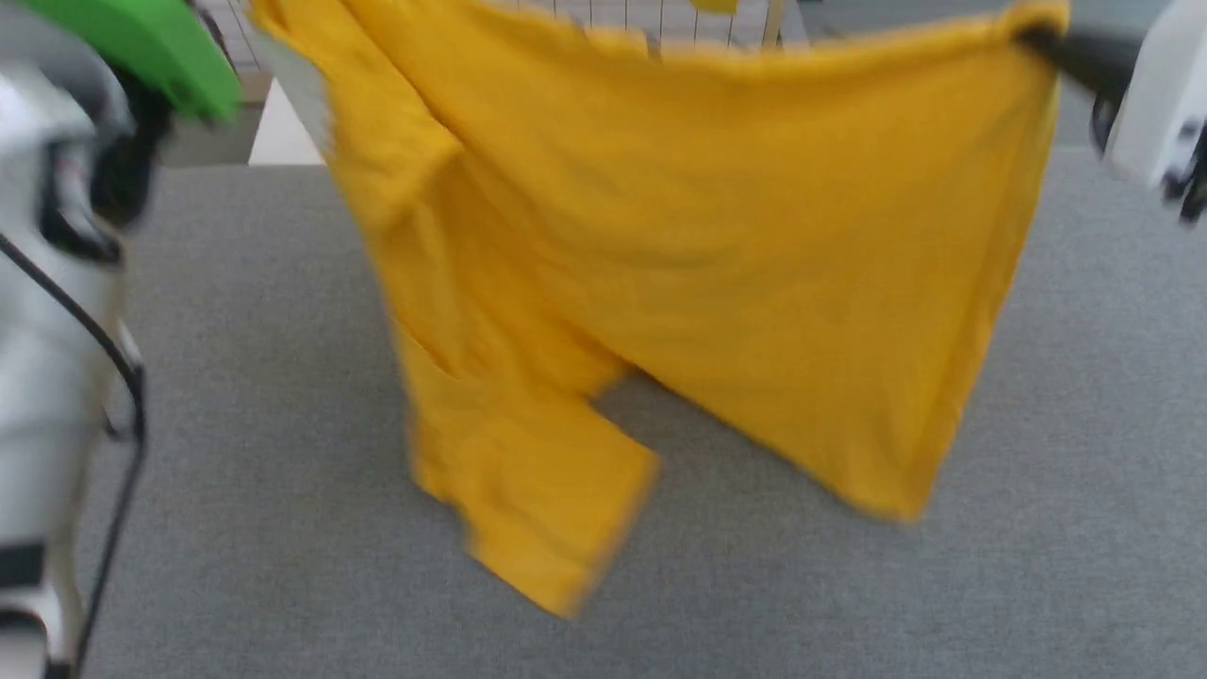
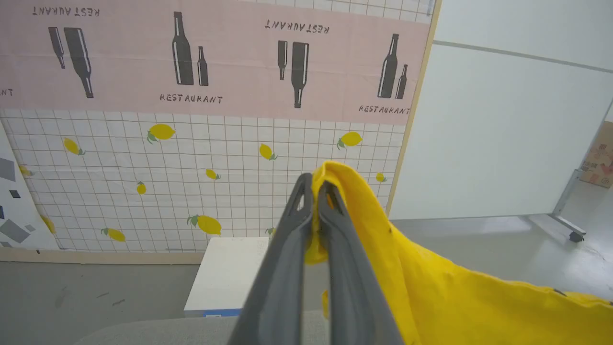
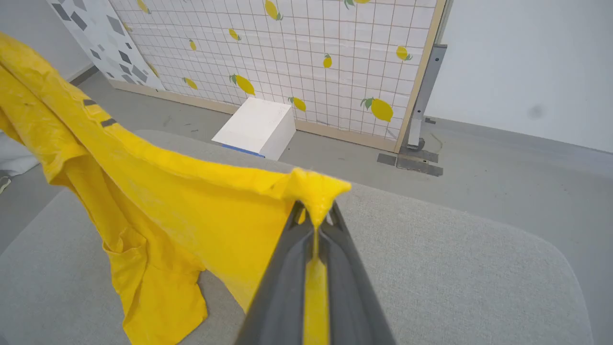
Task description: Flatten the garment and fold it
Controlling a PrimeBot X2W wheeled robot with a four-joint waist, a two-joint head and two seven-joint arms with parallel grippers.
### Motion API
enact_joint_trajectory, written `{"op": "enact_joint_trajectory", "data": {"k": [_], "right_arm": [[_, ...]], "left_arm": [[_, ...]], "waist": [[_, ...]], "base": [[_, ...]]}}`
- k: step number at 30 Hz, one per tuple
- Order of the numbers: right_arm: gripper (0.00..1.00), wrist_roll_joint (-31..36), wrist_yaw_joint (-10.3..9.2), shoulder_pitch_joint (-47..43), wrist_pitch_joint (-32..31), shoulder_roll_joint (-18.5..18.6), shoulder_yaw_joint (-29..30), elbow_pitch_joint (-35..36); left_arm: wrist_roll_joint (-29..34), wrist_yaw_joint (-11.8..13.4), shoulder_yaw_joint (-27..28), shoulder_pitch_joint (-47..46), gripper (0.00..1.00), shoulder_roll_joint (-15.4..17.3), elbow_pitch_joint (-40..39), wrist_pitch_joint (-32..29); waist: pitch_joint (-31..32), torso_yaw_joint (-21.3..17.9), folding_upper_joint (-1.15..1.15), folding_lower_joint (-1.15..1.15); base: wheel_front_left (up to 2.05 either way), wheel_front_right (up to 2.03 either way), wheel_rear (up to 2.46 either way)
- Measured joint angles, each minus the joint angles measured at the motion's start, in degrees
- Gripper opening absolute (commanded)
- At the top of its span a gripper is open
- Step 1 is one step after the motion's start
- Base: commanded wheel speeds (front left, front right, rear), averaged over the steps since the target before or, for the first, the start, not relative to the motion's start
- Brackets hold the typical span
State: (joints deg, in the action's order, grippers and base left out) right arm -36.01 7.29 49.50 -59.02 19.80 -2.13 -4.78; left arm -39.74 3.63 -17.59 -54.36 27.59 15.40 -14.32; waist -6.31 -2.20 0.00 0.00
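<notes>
Grey fabric surface sits below the garment, which hangs spread in the air, likely so it can be laid flat; left tool and right tool each pinch a top corner, stretching that edge taut.

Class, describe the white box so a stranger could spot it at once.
Find the wall panel printed with lemons on a grid. At its foot, on the grey floor, stands the white box. Unlike the yellow garment hanging nearer, it is a plain block with a blue strip along its bottom edge.
</notes>
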Motion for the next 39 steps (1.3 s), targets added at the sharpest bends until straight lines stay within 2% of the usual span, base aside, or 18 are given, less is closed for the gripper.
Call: {"op": "enact_joint_trajectory", "data": {"k": [6, 9, 15, 21, 27, 31, 35, 39], "right_arm": [[0.00, 4.98, 0.00, 17.09, 3.96, -1.53, -1.89, -8.04], [0.00, 8.13, 0.00, 25.42, 9.50, -4.22, -0.12, -13.08], [0.00, 14.41, 0.00, 37.13, 19.51, -8.47, 2.97, -21.32], [0.00, 18.59, 0.00, 42.23, 27.29, -10.00, 5.12, -26.91], [0.00, 18.27, 0.00, 42.50, 29.32, -9.54, 4.48, -30.45], [0.00, 14.60, 0.00, 39.78, 30.27, -7.87, 1.49, -30.74], [0.00, 9.55, 0.00, 31.95, 33.17, -4.90, -1.97, -29.77], [0.00, 4.02, 0.00, 21.22, 36.57, -1.49, -4.13, -27.32]], "left_arm": [[3.67, 2.16, 0.49, -17.63, 0.00, 0.73, 6.58, -1.10], [6.82, 3.42, 0.48, -26.16, 0.00, 0.88, 9.65, 0.76], [10.55, 6.66, 2.47, -38.36, 0.00, 1.11, 12.56, 9.66], [12.03, 7.42, 3.23, -43.13, 0.00, -0.29, 16.01, 16.53], [10.00, 4.81, 3.26, -42.72, 0.00, -2.65, 20.34, 19.67], [8.79, 1.53, 2.37, -39.47, 0.00, -3.78, 22.73, 21.58], [7.33, -2.21, 1.65, -32.51, 0.00, -4.16, 24.48, 23.71], [5.43, -4.82, 1.13, -24.07, 0.00, -5.02, 24.96, 26.21]], "waist": [[-5.74, -0.50, 0.00, 0.01], [-9.23, -1.05, 0.00, 0.01], [-15.63, -2.38, 0.00, 0.01], [-21.25, -3.35, 0.00, 0.02], [-25.56, -3.05, 0.00, 0.02], [-26.72, -1.63, 0.00, 0.02], [-25.96, -0.34, 0.00, 0.02], [-23.29, 0.69, 0.00, 0.02]], "base": [[0.00, 0.00, 0.00], [0.00, 0.00, 0.00], [0.00, 0.00, 0.00], [0.00, 0.00, 0.00], [0.00, 0.00, 0.00], [0.00, 0.00, 0.00], [0.00, 0.00, 0.00], [0.00, 0.00, 0.00]]}}
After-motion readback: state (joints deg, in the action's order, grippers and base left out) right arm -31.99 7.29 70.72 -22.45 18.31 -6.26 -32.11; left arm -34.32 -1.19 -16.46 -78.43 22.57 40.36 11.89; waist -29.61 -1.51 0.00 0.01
